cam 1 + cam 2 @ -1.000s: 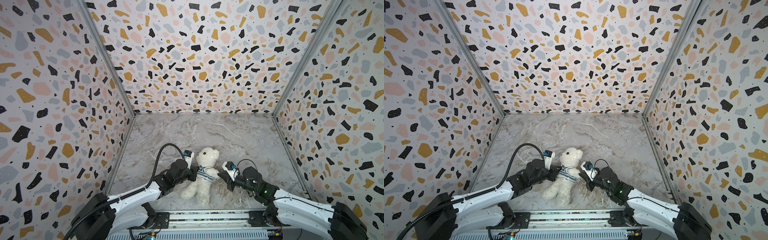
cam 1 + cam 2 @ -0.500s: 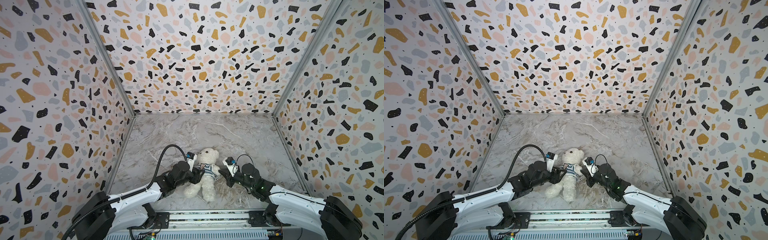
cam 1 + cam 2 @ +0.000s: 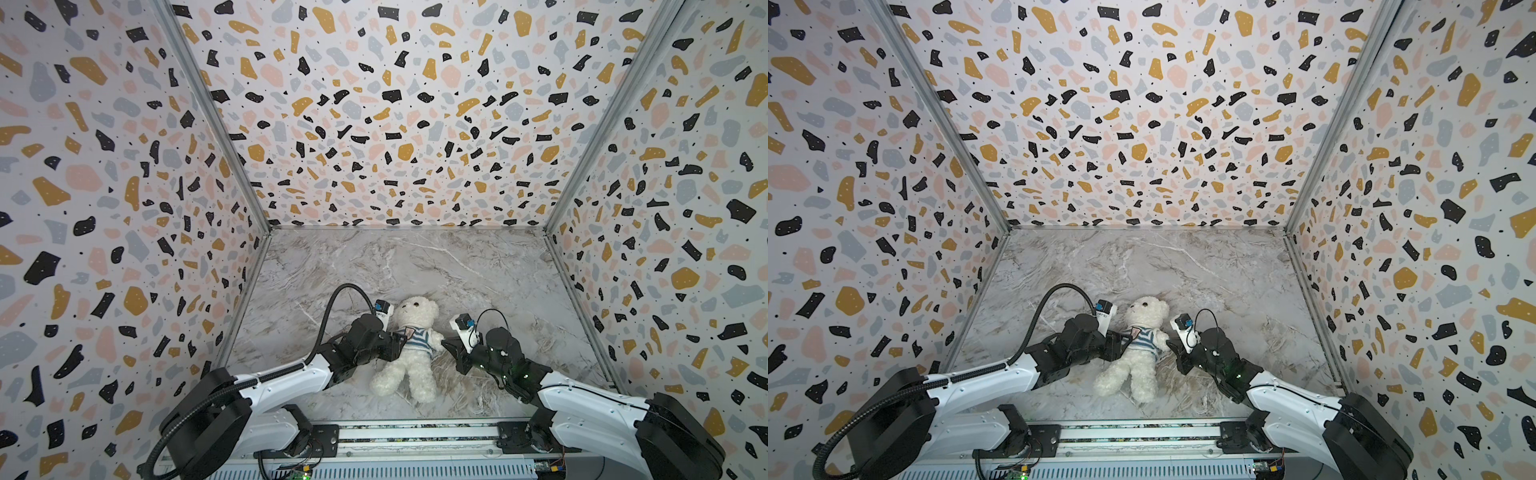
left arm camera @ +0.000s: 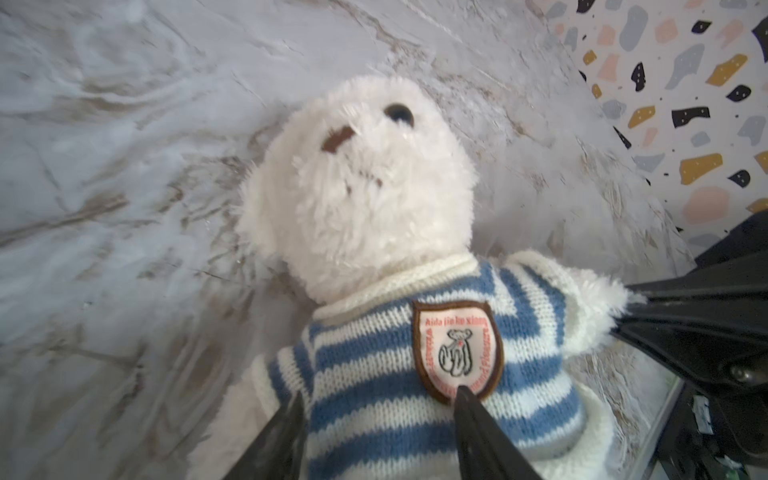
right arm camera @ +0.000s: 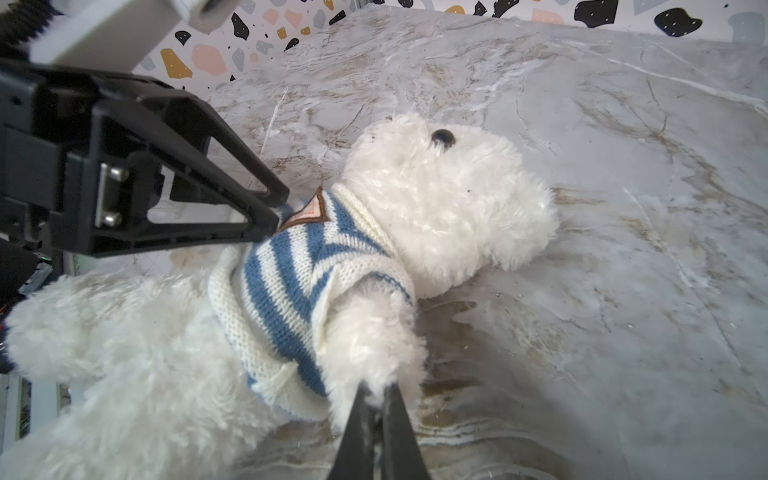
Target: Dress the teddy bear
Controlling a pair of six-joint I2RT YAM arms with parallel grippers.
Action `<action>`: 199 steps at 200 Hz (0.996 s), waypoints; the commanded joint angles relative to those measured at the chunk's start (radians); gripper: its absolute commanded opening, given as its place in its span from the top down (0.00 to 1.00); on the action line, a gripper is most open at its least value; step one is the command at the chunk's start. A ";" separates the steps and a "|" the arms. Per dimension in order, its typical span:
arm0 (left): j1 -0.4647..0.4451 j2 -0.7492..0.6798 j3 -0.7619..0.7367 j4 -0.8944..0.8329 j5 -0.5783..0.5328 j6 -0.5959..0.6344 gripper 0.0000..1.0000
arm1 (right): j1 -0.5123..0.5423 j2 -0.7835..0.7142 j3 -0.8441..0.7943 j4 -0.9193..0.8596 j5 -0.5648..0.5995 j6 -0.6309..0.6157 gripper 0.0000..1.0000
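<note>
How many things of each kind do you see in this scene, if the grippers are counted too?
teddy bear: 1
striped sweater: 1
grippers: 2 (left gripper, right gripper)
Total: 4

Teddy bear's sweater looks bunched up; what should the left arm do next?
Probably move the open left gripper to the sweater hem and pinch it: the hem sits bunched high on the teddy bear, belly bare, and the right gripper, jaws shut, holds a paw.
</note>
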 commanded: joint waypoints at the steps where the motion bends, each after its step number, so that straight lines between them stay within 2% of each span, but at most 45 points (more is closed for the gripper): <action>1: -0.018 0.002 0.014 0.027 0.109 0.030 0.44 | -0.003 0.000 0.002 0.016 -0.005 0.018 1.00; 25: -0.049 0.008 0.014 0.021 0.178 0.031 0.48 | -0.003 -0.008 -0.009 0.030 -0.005 0.032 1.00; 84: -0.108 0.016 -0.002 0.046 0.212 -0.008 0.58 | -0.002 -0.020 -0.030 0.048 0.018 0.058 1.00; 152: -0.189 -0.020 -0.051 0.097 0.220 -0.057 0.61 | -0.002 -0.045 -0.054 0.053 0.089 0.100 1.00; 199: -0.245 -0.062 -0.059 0.109 0.210 -0.086 0.57 | 0.035 -0.054 -0.070 0.069 0.170 0.138 1.00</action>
